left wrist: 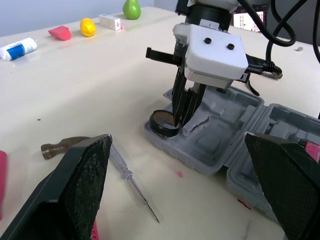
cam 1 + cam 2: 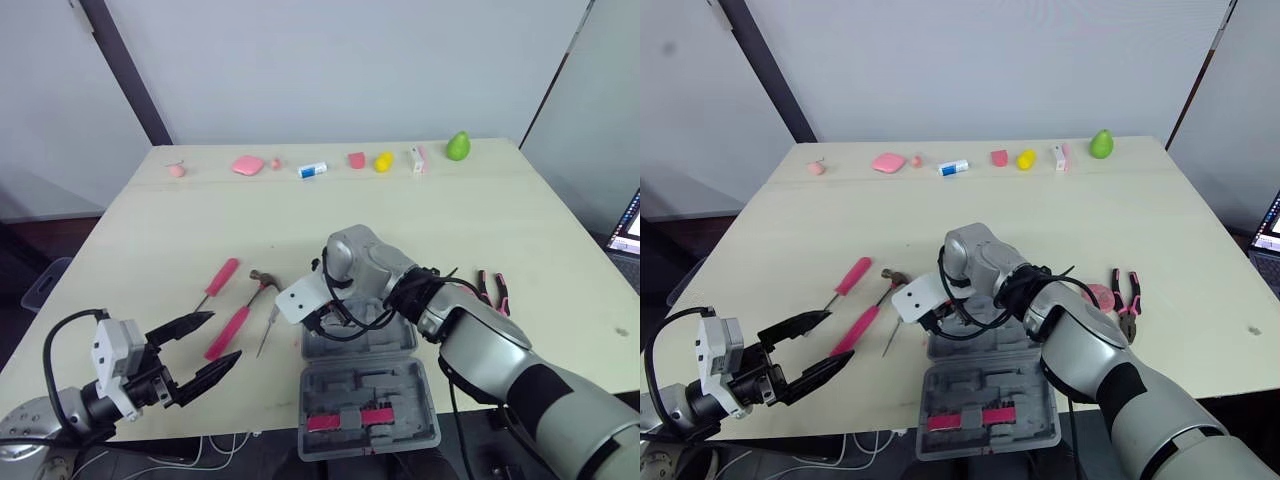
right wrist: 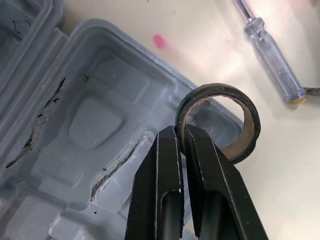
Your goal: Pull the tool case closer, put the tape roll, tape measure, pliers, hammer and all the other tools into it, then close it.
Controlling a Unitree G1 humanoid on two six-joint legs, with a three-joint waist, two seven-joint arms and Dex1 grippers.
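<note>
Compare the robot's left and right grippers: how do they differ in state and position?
The left gripper is open and empty; the right gripper is shut on the tape roll. The left hovers beside the hammer; the right is at a corner of the tool case. Both have black fingers.

We see a pale wooden table point(image 2: 560, 230). Along its far edge lies a row of small things: three pink pieces point(image 2: 247, 165), a white-and-blue tube point(image 2: 312, 170), a red piece point(image 2: 356, 159), a yellow piece point(image 2: 383, 161), a white box point(image 2: 418, 159) and a green pear point(image 2: 458, 146). Nearer us lie a pink-handled screwdriver point(image 2: 220, 277), a hammer point(image 2: 232, 328) with a pink grip and a clear-handled screwdriver point(image 2: 268, 330), close together. Just right of them an open grey tool case point(image 2: 345, 390) lies at the near edge. Farther right lie the pliers point(image 2: 495, 290), a round pink thing point(image 2: 1100, 296) just beside them.
</note>
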